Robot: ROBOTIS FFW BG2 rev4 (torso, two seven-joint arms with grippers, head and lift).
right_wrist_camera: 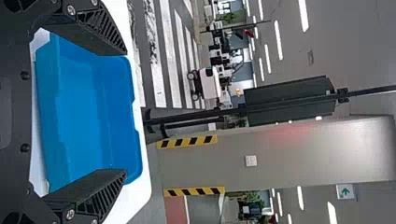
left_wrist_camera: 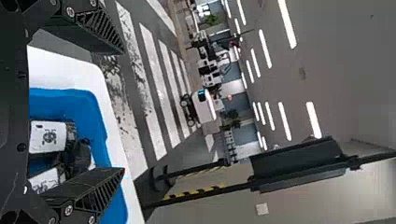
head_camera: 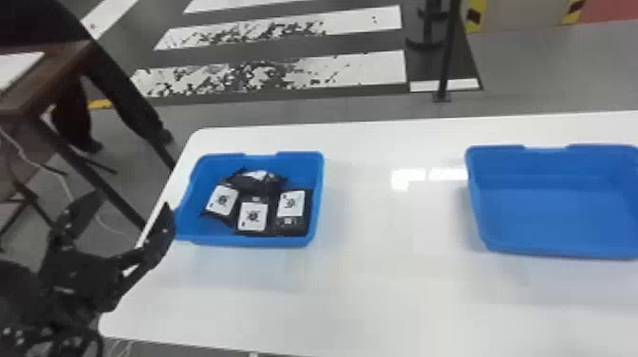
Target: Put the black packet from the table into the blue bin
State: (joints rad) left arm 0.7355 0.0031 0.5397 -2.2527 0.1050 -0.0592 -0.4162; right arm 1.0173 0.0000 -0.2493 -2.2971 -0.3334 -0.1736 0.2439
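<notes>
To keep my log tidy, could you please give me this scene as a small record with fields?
Surface: white table
Left bin: blue, holding at least four black packets
Packet labels: white
Right bin: blue, set apart from the left one
Left gripper: open, holding nothing
Right gripper: open, holding nothing

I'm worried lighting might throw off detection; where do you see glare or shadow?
Head view: bright glare on the white table between the bins, soft shadow beside the empty bin; left wrist view: glowing ceiling strips; right wrist view: pale sheen on the grey wall.
</notes>
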